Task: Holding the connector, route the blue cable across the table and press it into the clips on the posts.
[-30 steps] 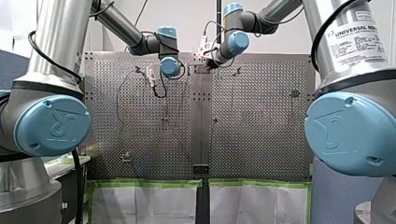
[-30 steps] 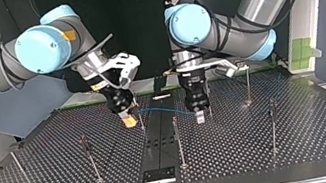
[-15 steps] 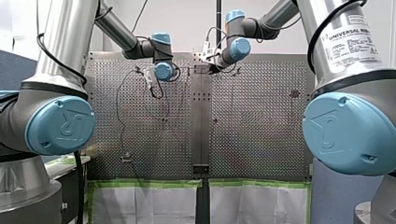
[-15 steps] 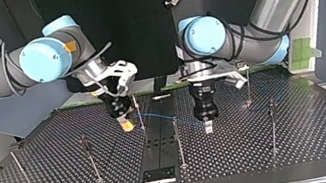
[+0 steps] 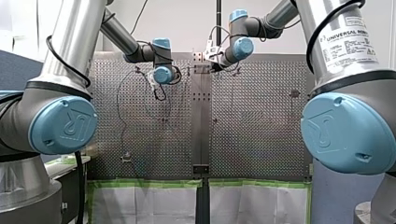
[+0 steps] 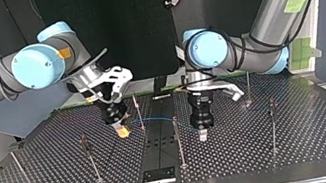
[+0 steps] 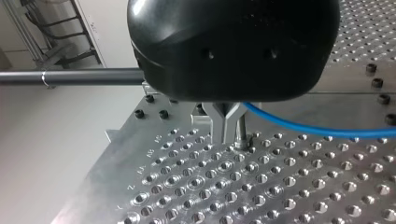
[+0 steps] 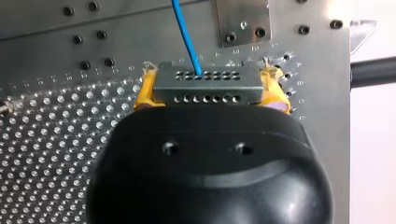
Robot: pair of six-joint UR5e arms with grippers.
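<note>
Top view: my right gripper (image 6: 121, 132) sits low over the table (image 6: 287, 145), yellow fingers clamped on the grey connector (image 8: 205, 86). The blue cable (image 6: 156, 119) runs right past a post (image 6: 178, 142) to my left gripper (image 6: 202, 134), metal fingers pinched on it.

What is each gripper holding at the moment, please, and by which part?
My right gripper clamps the grey connector by its two short ends, between yellow pads. My left gripper seems to pinch the blue cable partway along its length.
</note>
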